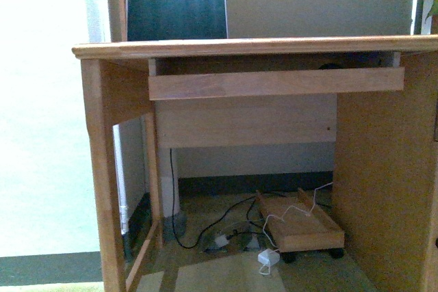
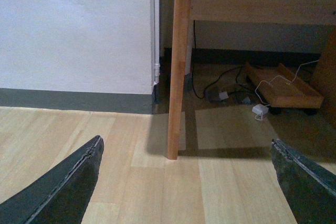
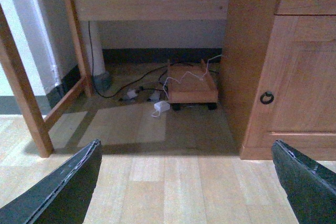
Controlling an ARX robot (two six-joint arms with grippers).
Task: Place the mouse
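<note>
A pale plank floor and a white wall with a grey skirting frame a light wooden desk (image 1: 246, 47) that fills the front view. A laptop (image 1: 176, 16) stands open at the upper left of the frame, at the back of the desktop. Below the top hangs a pull-out tray (image 1: 274, 83). Above its front rail, right of centre, a small dark rounded shape peeks out. This is probably the mouse (image 1: 332, 66), lying on the tray, though most of it is hidden.

Low in the frame, a wheeled wooden stand (image 1: 301, 227) sits under the desk with a white power adapter (image 1: 268, 258) just in front of it and dark cables (image 1: 205, 227) trailing on the floor.

Neither arm shows in the front view. The left gripper (image 2: 185, 141) looks at the floor by a desk leg (image 2: 176, 77), its dark fingers (image 2: 68, 182) spread wide around nothing. The right gripper (image 3: 185, 142) faces the open space under the desk, its fingers (image 3: 299, 182) equally wide and empty. Both hang low, apparently parked at rest, well below the tray, so the task looks barely begun and the mouse has not been grasped.
</note>
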